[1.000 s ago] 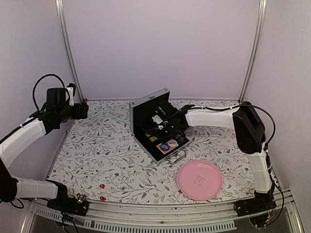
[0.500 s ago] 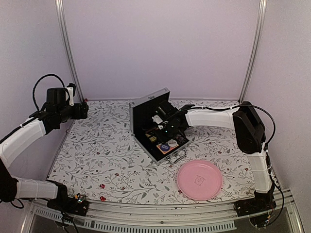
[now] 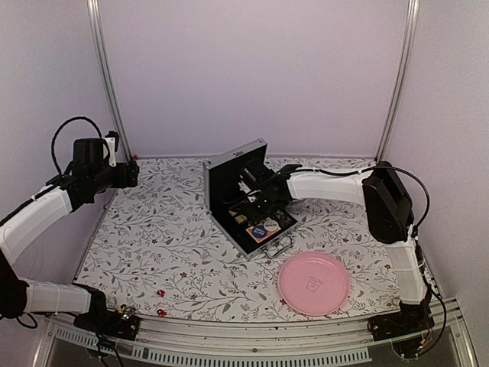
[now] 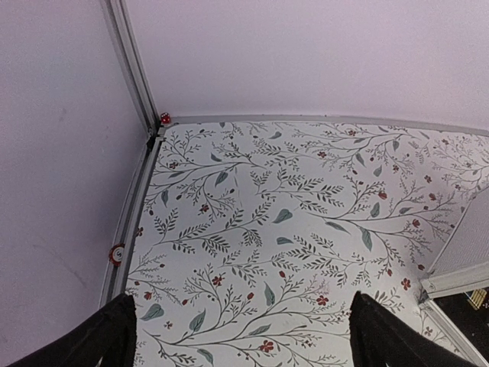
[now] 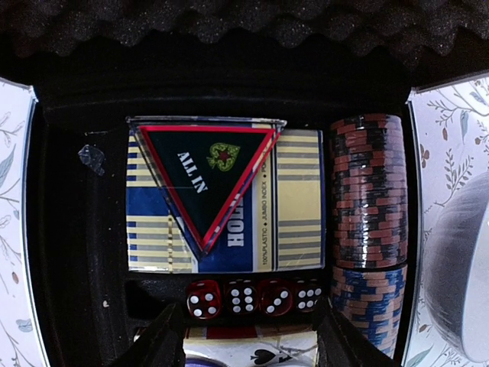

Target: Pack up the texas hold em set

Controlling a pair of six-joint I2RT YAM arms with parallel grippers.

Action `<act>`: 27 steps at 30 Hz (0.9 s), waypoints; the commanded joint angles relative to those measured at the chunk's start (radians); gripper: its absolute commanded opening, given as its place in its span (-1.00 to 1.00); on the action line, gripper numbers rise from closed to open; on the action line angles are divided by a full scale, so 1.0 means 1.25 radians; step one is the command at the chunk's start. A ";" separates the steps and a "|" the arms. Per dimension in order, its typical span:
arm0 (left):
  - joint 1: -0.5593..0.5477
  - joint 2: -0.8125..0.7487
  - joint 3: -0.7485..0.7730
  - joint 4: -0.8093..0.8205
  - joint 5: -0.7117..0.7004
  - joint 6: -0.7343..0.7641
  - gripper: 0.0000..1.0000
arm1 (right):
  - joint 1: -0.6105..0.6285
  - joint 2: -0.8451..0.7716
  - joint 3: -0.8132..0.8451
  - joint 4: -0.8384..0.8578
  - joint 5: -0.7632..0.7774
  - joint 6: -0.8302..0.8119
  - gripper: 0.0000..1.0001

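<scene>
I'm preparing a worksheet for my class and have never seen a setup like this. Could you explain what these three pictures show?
Two white robot arms, the left arm and the right arm, are bolted to the near edge of a flower-patterned table. One picture looks down from above and behind them. The other two come from a camera on each wrist.

The left hand hovers open over bare table near the far left corner, holding nothing. The right hand is open over the inside of an open silver case.

Its camera shows a card deck under a triangular "ALL IN" plaque, four red dice and a row of chips. A pink plate lies on the near right.
</scene>
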 commanded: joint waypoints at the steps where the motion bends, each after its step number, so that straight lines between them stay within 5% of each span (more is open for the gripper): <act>1: -0.007 -0.007 -0.004 0.008 -0.003 0.007 0.94 | 0.012 0.030 0.027 -0.028 0.040 -0.019 0.27; 9: -0.007 -0.006 -0.004 0.008 -0.001 0.006 0.94 | 0.014 0.049 0.046 -0.030 0.035 -0.029 0.43; 27: -0.008 -0.006 -0.004 0.009 0.002 0.005 0.94 | 0.010 0.107 0.072 -0.061 0.118 -0.001 0.43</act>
